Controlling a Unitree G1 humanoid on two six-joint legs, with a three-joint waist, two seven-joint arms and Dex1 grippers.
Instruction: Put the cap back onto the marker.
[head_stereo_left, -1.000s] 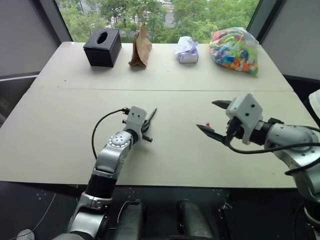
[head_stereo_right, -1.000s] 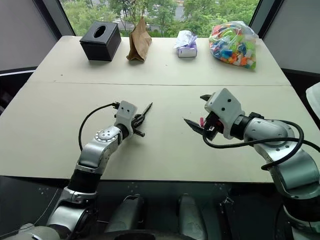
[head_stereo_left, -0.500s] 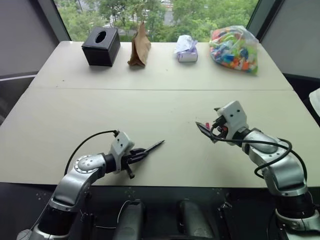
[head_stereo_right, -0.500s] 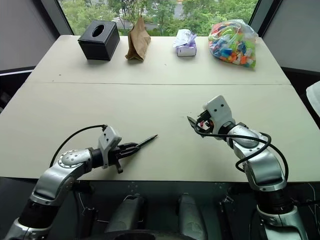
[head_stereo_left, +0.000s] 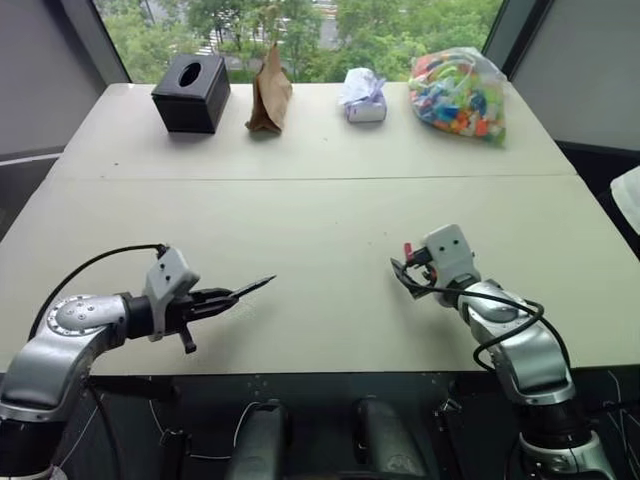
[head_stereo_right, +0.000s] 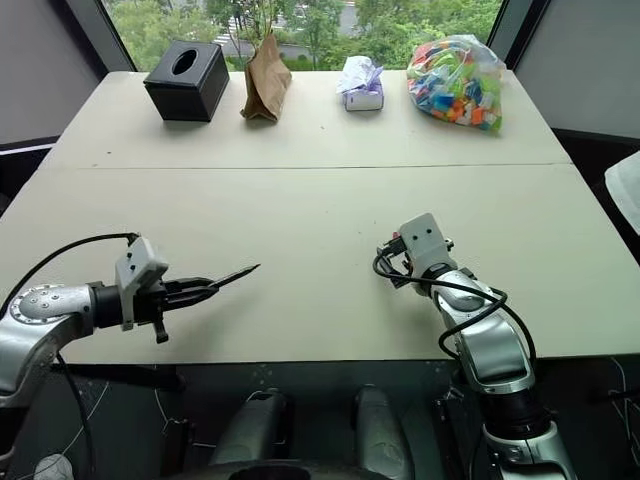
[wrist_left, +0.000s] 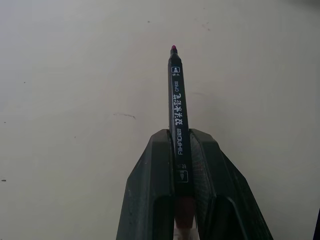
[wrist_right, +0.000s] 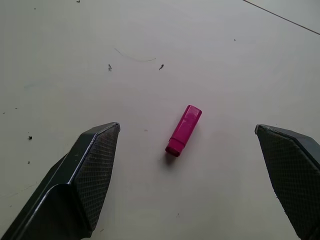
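My left gripper is shut on the marker, a thin dark stick with white print. It hangs just above the table near the front left, its bare reddish tip pointing right. The cap, a tiny magenta-red tube, lies flat on the table at the front right. My right gripper is low over the table and stands wide open. One finger is on each side of the cap, and both are well apart from it.
Along the far edge stand a black tissue box, a brown paper bag, a white crumpled packet and a clear bag of colourful pieces. A seam crosses the table's middle. The front edge runs close under both arms.
My left arm has swung left and back toward the front edge, carrying the marker. My right gripper has sunk to the table and turned, its open fingers now on either side of the cap.
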